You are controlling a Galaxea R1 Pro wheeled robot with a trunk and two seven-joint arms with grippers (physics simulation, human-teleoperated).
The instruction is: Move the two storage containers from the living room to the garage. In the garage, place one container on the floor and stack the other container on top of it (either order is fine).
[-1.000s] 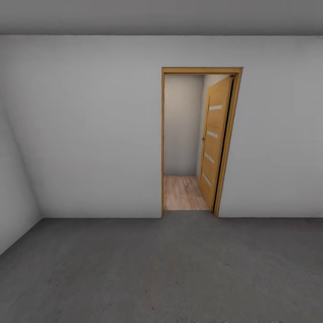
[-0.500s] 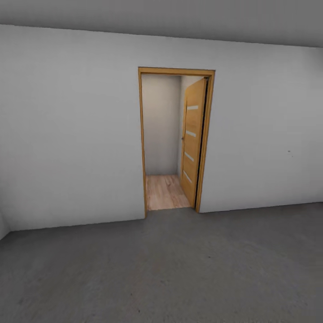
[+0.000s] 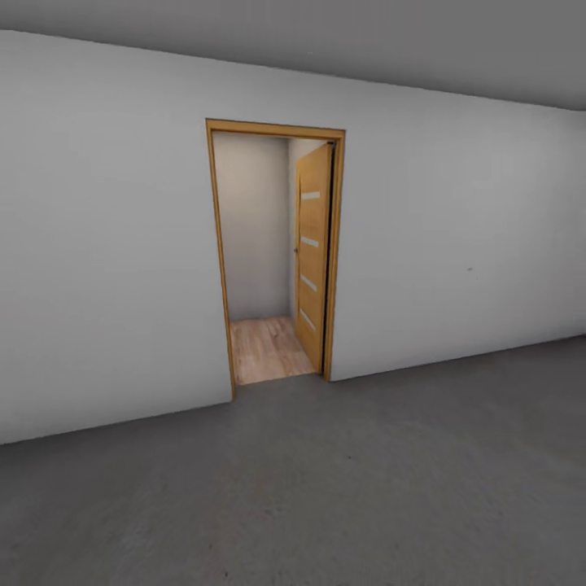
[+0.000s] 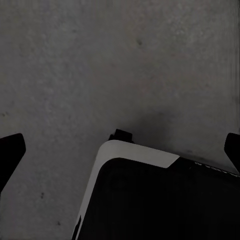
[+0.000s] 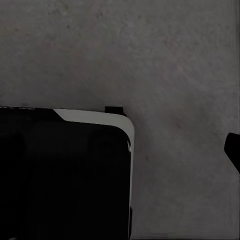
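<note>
I am in the garage, on its dark grey concrete floor [image 3: 325,488]. The two storage containers are out of view. In the left wrist view my left gripper [image 4: 120,150] hangs over the floor, open, with one dark fingertip [image 4: 10,155] at each side edge and nothing between them. In the right wrist view my right gripper [image 5: 120,150] also looks open and empty. One of its fingertips [image 5: 233,149] is at the frame's edge and the other is lost against my black base [image 5: 60,175].
A wood-framed doorway [image 3: 218,260] stands in the pale grey wall [image 3: 456,244] ahead. Its slatted wooden door [image 3: 313,252] is swung open inward. Light wood planks [image 3: 268,350] lie beyond the threshold. My base's white-edged corner [image 4: 135,152] sits under the left gripper.
The whole head picture has slid left and the wall now slants, so the camera has turned right. The doorway itself and the door have not moved.
</note>
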